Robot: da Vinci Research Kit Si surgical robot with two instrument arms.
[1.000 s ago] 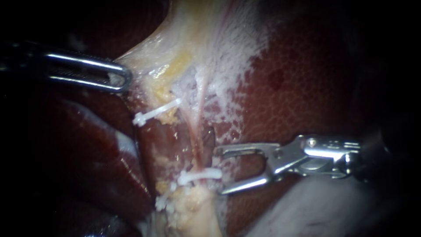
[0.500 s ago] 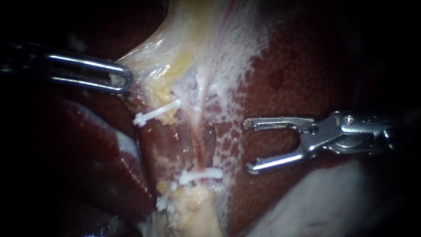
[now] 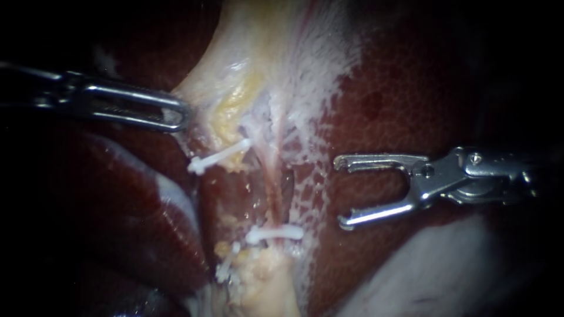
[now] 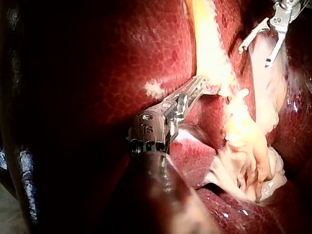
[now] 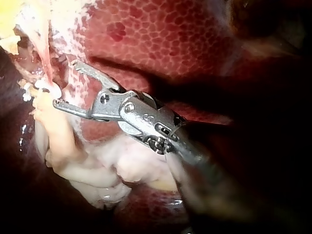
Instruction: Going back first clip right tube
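A white clip (image 3: 275, 233) lies across the thin pink right tube (image 3: 271, 188). My right instrument (image 3: 341, 192) stands to the right of that tube over the liver, jaws wide open and empty, clear of the clip. The right wrist view shows the same open jaws (image 5: 64, 83) just short of the clip (image 5: 48, 87). A second white clip (image 3: 220, 154) crosses the left tube higher up. My left instrument (image 3: 183, 116) is shut on the edge of the pale yellowish tissue (image 3: 235, 94) and holds it toward the left; in the left wrist view its jaws (image 4: 202, 87) are sunk in that tissue.
Dark red liver (image 3: 411, 88) fills the right side, with another lobe (image 3: 147, 223) at the lower left. A third white clip (image 3: 226, 267) sits by the yellow stump (image 3: 264, 282). A pale mass (image 3: 440, 276) lies under my right instrument.
My right instrument has drawn back to the right and slightly up, away from the clip on the right tube, with its jaws still open. My left instrument keeps its hold.
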